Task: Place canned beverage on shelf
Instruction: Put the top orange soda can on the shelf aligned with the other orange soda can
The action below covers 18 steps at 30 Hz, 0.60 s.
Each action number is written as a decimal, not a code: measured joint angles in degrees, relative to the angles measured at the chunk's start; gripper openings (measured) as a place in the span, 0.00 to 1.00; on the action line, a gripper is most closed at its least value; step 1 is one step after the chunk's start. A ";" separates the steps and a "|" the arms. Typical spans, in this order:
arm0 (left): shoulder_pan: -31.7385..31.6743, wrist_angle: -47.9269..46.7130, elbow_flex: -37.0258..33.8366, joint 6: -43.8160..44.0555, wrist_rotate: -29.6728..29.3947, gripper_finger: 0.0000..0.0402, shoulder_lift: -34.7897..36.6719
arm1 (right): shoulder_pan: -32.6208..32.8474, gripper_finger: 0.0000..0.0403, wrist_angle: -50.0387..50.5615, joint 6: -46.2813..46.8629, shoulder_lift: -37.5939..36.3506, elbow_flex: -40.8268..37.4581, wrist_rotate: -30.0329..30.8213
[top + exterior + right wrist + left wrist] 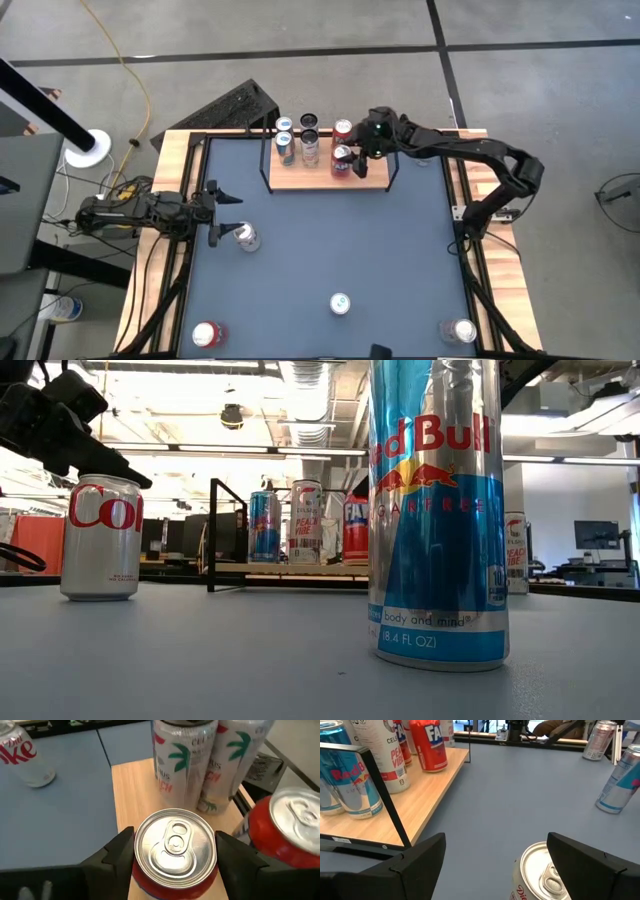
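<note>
The shelf (310, 178), a light-wood board with black wire sides, stands at the table's far middle. It carries two blue cans (285, 137), two white cans (309, 132) and a red can (343, 128). A second red can (175, 855) stands upright at the board's right near part, with my right gripper (175, 845) opening around it. My left gripper (222, 215) waits open at the table's left. It stands just above a Diet Coke can (545, 875) on the tabletop and, as far as I can see, does not touch it. My right gripper is opening around the red can at the two opposite sides of its upper wall (137, 865), just under the rim, no longer pinching it between the two fingers (117, 855). The fingers slant down from the table's right. The can is upright, and its base seems to be on the board (132, 795).
A tall Red Bull can (340, 303) stands at the near middle of the blue tabletop. A red can (205, 333) is at the near left and a silver can (460, 330) at the near right. The wire side frame (392, 165) stands close to my right gripper.
</note>
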State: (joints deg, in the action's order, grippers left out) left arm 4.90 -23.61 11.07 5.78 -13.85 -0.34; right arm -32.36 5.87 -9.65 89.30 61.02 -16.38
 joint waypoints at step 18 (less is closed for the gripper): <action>0.01 0.20 0.00 0.09 -0.02 0.84 0.00 | 0.59 0.78 3.99 1.05 -2.09 2.22 6.09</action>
State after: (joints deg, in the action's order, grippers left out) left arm 4.91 -23.40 11.07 5.87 -13.87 -0.34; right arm -31.77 9.85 -8.60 87.21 63.25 -10.29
